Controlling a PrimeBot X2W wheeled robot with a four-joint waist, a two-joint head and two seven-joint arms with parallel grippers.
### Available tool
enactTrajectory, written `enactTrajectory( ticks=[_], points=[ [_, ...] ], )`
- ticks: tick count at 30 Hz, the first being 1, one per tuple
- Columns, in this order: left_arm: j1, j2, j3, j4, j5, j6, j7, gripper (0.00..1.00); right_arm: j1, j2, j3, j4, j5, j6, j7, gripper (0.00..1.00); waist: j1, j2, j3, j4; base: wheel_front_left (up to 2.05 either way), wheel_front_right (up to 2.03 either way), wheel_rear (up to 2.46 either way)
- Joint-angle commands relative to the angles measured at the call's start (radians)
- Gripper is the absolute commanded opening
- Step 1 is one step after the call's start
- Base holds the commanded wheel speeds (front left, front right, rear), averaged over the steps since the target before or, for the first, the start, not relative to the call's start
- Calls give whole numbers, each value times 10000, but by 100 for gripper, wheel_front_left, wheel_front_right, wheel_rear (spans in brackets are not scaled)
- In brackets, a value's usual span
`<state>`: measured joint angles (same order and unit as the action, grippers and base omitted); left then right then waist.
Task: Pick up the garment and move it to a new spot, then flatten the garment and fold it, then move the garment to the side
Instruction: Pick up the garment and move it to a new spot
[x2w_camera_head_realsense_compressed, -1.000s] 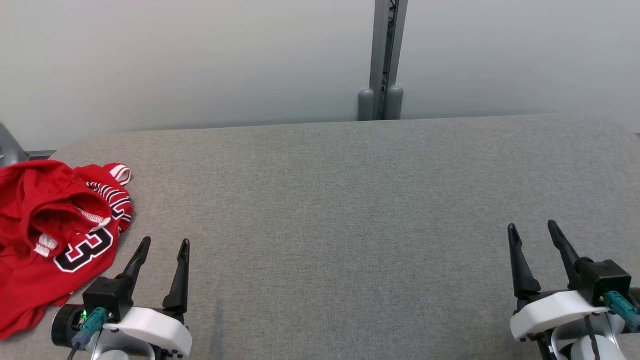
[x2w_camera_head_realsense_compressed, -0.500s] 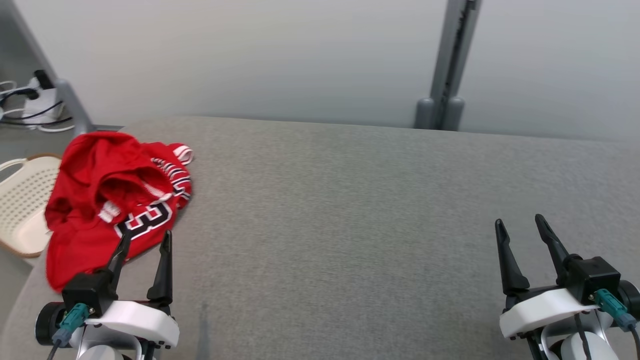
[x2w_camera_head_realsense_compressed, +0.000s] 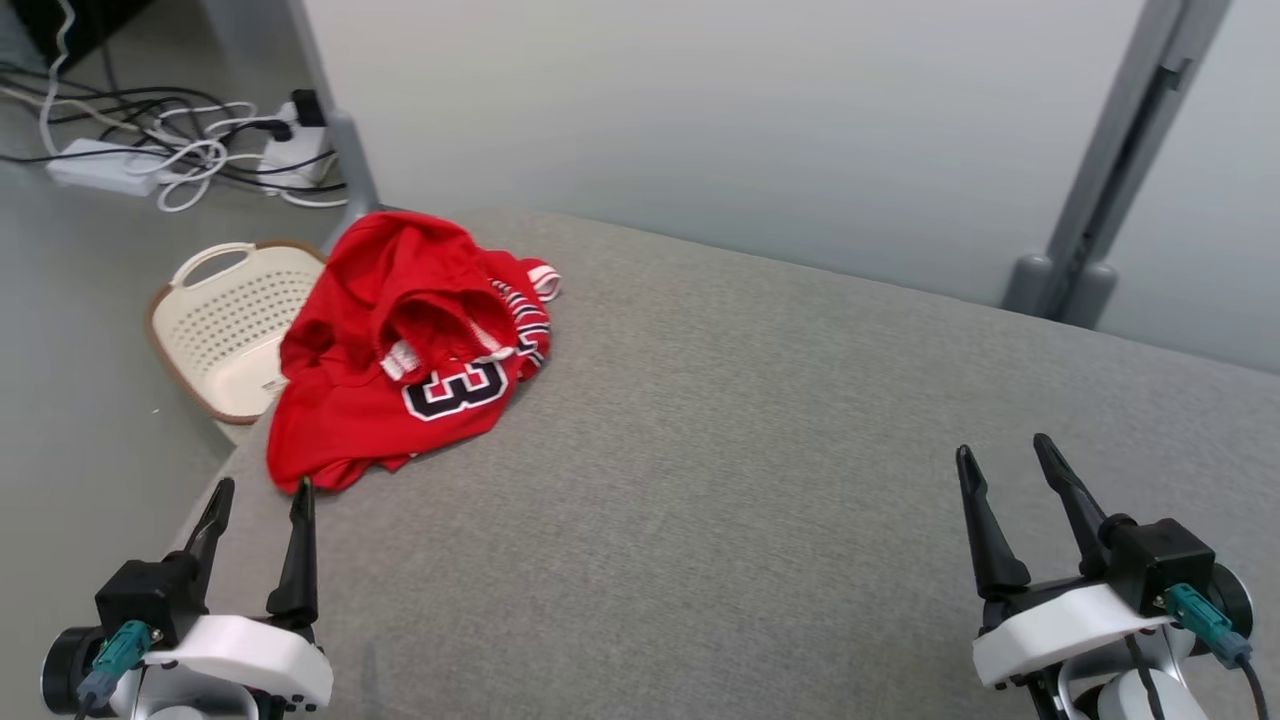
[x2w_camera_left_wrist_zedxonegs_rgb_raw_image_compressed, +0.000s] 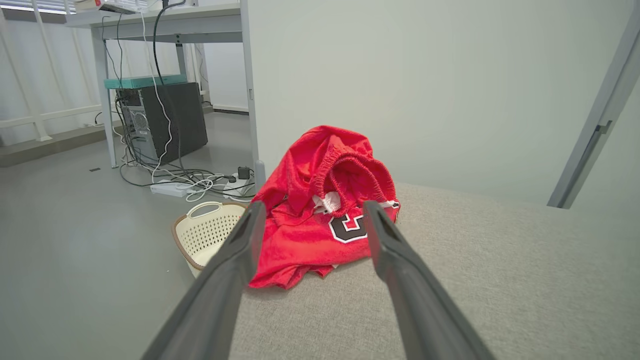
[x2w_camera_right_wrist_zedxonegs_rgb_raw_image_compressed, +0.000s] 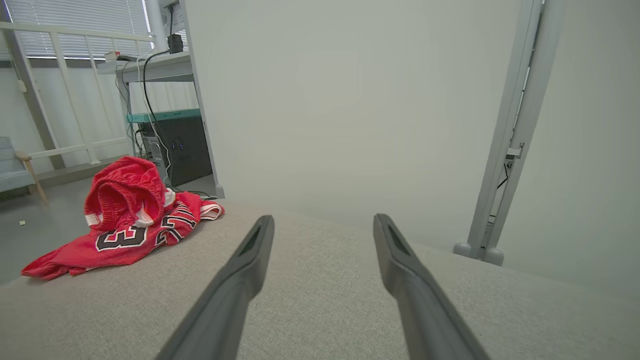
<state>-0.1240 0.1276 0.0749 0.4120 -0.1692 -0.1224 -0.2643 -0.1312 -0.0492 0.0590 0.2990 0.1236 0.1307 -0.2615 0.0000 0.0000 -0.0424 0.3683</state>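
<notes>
The left claw (x2w_camera_head_realsense_compressed: 264, 487) hangs low over the near left corner of the table (x2w_camera_head_realsense_compressed: 750, 450), its two dark fingers spread wide with nothing between them. The right claw (x2w_camera_head_realsense_compressed: 1002, 448) stands the same way over the near right part of the table, fingers wide apart and empty, pointing away from the robot.

The garment (x2w_camera_head_realsense_compressed: 400, 400) lies crumpled in a heap at the far left end of the grey cloth-covered table. It is red, with a big black numeral 3 edged in white facing up, black-and-white lettering along one side and a white cuff or band poking out at the far end. A gathered opening with a white tag inside stands up at the top of the heap. Its near hem spreads flat and reaches the table's left edge. The left claw's fingertips point at that hem and sit close to it; from the left wrist view the fingertips overlap the cloth. The right claw is well apart from the garment.

Down on the floor, just beside the table's left end, sits a cream basket (x2w_camera_head_realsense_compressed: 235, 320) with holes in its walls and a handle. Farther back a tangle of cables (x2w_camera_head_realsense_compressed: 190, 150) lies on the floor, and a black computer case (x2w_camera_left_wrist_zedxonegs_rgb_raw_image_compressed: 165, 122) stands beyond them. A pale wall runs behind the table, with a grey post (x2w_camera_head_realsense_compressed: 1120, 170) against it.
</notes>
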Motion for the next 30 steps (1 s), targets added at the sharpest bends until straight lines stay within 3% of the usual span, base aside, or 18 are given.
enactTrajectory(
  ticks=[1, 11, 30],
  points=[
    [89, 64, 52, 30, -42, -45, 0, 100, 91, -39, 16, -45, 90, 1, -55, 100, 0, 0, -96, 357, 0, 0, 0],
    [58, 44, 84, 141, -49, -69, 0, 100, 67, -40, 122, 57, 262, 1, -55, 100, 0, 0, -179, 704, 0, 0, 0],
    [-315, 38, 52, 377, -150, -78, 0, 100, -54, -38, 183, 75, 284, 1, -55, 100, 0, 0, 21, 508, 0, 0, 0]
  ],
)
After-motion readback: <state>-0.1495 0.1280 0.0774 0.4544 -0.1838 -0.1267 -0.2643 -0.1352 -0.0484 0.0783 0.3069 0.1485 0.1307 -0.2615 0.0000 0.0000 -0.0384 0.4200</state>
